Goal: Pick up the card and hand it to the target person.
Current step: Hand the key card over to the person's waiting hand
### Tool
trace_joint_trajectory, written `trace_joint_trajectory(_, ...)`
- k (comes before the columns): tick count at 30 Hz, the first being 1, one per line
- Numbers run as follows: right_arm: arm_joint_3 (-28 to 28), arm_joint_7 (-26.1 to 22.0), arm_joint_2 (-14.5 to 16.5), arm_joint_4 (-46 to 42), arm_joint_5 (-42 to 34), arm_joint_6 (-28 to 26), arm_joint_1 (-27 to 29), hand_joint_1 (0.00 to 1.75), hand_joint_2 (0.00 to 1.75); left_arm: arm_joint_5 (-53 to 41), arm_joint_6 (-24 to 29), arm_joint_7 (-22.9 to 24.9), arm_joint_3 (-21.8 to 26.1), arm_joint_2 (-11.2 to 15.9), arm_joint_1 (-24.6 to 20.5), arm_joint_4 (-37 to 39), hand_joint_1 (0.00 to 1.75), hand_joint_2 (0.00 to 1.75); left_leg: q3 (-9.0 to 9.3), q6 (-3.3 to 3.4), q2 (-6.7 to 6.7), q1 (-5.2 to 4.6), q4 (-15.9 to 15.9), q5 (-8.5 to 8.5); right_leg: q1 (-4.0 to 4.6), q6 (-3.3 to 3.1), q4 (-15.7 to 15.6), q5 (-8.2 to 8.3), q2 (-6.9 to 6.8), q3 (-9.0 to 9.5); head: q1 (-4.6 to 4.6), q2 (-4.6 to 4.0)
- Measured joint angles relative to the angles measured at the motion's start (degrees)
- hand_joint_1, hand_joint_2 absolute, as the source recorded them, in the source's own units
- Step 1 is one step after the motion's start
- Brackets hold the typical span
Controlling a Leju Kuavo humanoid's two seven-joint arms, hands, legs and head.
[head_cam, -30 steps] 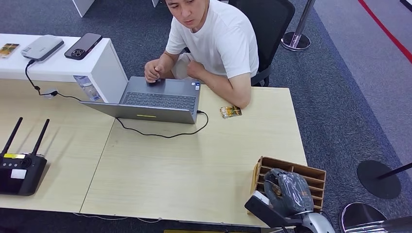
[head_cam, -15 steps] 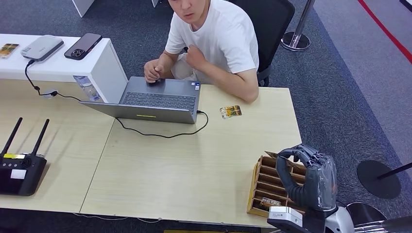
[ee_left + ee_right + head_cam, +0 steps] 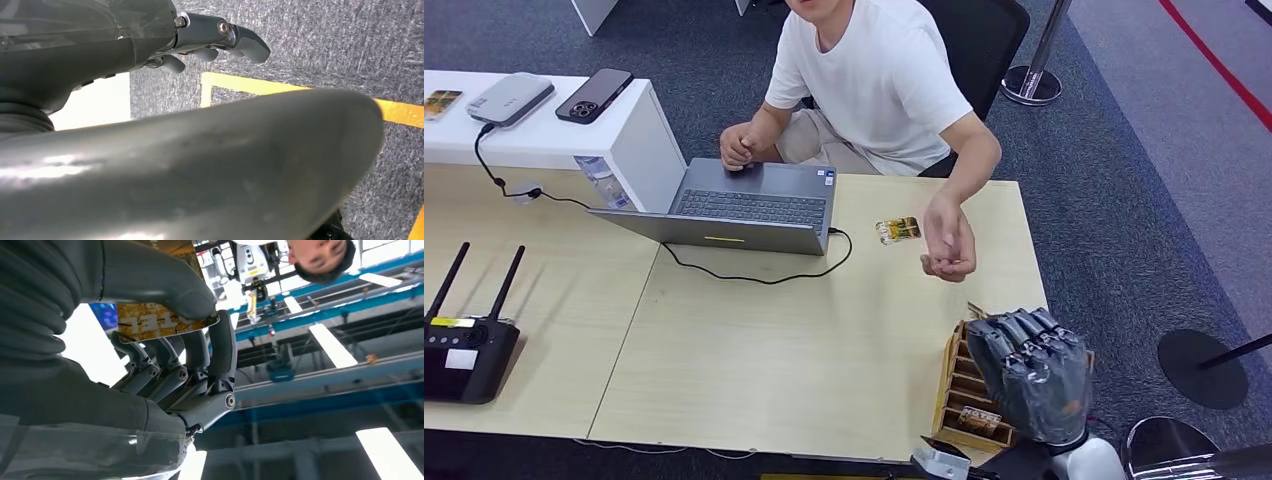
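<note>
Head view first. Right hand rises above the wooden card rack at the near right corner of the light wood table, back of the hand toward the camera, fingers curled together; a thin sliver of the card pokes out just past the fingertips. The seated person in a white T-shirt sits behind the far edge and stretches one hand out over the right part of the table, toward the robot's hand but apart from it. A second card lies flat on the table near the far edge, just beside the open grey laptop, whose black cable loops across the top. A black remote controller with two antennas stands at the left edge. On the white side desk lie a smartphone and a grey flat device.

Left wrist view: the left hand hangs over dark grey carpet crossed by yellow floor tape; its fingers are bent inward and nothing is seen in them.

Right wrist view: the right hand holds the card, yellow-patterned, pinched between the thick thumb and the dark fingers. The camera looks up past it at ceiling lights.
</note>
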Motion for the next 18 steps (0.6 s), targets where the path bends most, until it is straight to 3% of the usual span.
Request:
trace_joint_trajectory(4, 4.62, 2.19, 1.11, 8.02, 4.29, -1.4, -5.76, 1.57, 1.75, -0.39, 0.01, 0.15, -1.15, -0.02, -0.36, 0.0, 0.0, 0.0, 0.01, 0.0, 0.06, 0.01, 0.0, 0.11, 0.01, 0.0, 0.01, 0.06, 0.02, 0.02, 0.01, 0.0)
trace_joint_trajectory(12, 11.74, 5.89, 2.76, 21.09, 5.78, -1.46, -16.52, 1.57, 1.75, -0.45, 0.01, 0.38, -2.26, -0.01, -0.53, 0.0, 0.0, 0.0, -0.01, 0.0, 0.05, 0.01, 0.01, 0.16, 0.01, -0.01, 0.02, 0.08, 0.01, 0.01, 0.0, 0.0)
trace_joint_trajectory(18, 19.01, 14.64, 2.29, 28.79, 6.04, -1.48, -24.1, 1.57, 1.75, -0.45, 0.02, 0.66, -3.19, -0.01, -0.63, 0.0, 0.0, 0.0, -0.01, 0.0, 0.05, 0.01, 0.02, 0.16, 0.01, -0.01, 0.01, 0.08, 0.01, 0.0, -0.01, 0.0)
